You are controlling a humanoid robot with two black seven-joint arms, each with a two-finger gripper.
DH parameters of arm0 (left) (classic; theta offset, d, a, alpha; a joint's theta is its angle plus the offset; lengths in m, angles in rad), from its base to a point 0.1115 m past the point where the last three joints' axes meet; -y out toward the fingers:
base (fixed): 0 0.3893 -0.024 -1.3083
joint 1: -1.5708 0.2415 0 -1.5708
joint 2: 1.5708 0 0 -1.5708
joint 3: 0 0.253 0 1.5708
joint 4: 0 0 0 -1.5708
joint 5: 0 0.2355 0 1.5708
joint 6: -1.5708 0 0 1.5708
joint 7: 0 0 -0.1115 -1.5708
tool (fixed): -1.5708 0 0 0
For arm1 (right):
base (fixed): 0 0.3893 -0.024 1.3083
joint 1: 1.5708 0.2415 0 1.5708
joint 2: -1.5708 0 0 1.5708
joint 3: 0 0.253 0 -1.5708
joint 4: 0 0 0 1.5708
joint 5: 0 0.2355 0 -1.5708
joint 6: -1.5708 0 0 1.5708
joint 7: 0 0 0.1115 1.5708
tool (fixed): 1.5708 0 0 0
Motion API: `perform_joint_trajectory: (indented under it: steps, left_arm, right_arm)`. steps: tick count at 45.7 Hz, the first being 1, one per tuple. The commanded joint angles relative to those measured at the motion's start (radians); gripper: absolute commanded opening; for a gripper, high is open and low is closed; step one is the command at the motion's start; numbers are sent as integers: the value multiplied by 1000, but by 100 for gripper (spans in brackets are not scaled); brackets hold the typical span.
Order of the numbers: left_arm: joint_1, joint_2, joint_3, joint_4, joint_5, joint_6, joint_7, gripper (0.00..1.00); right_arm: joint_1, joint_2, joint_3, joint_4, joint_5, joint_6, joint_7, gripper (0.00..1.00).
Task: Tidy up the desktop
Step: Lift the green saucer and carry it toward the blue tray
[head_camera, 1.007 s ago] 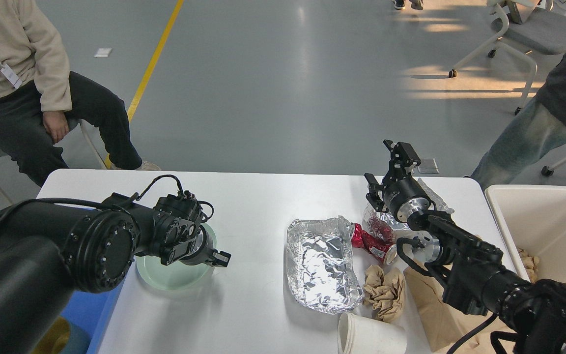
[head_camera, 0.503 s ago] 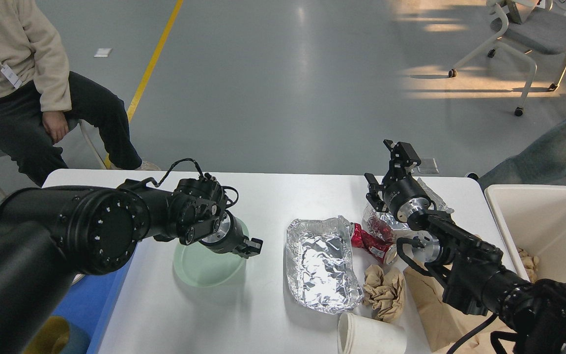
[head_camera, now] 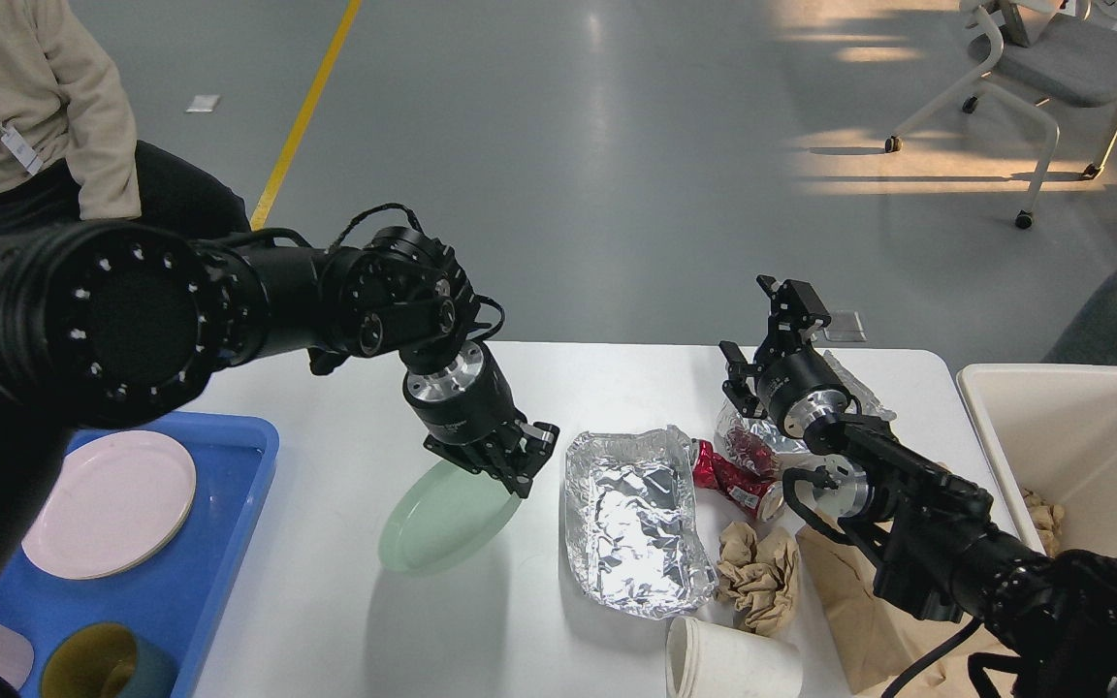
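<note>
The white desktop holds litter on its right half: a crumpled foil tray, a red crushed wrapper, clear plastic wrap, crumpled brown paper, a white paper cup on its side and a brown paper bag. My left gripper is shut on the rim of a pale green plate, held tilted just left of the foil tray. My right gripper is open and empty above the clear wrap at the back right.
A blue tray at the front left holds a pink plate and a dark green cup. A cream-white bin stands off the right edge. A seated person is at the back left.
My left arm has swung right and risen, carrying the green plate from beside the blue tray to the foil tray, now tilted. More of the blue tray has come into view. The right arm has not moved.
</note>
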Motion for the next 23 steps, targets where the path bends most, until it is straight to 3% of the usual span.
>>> perform_joint_trajectory:
  steps: [1, 12, 23]
  left_arm:
    - [-47, 59, 30, -70, -4, -8, 1, 0]
    - [-134, 170, 241, -176, -4, -28, -3, 0]
    - [-141, 321, 419, -157, -2, -14, -6, 0]
  right_arm:
    - [0, 0, 0, 0, 0, 1, 0, 100]
    - [-1, 0, 0, 0, 0, -1, 0, 100]
    - [-1, 0, 0, 0, 0, -1, 0, 100]
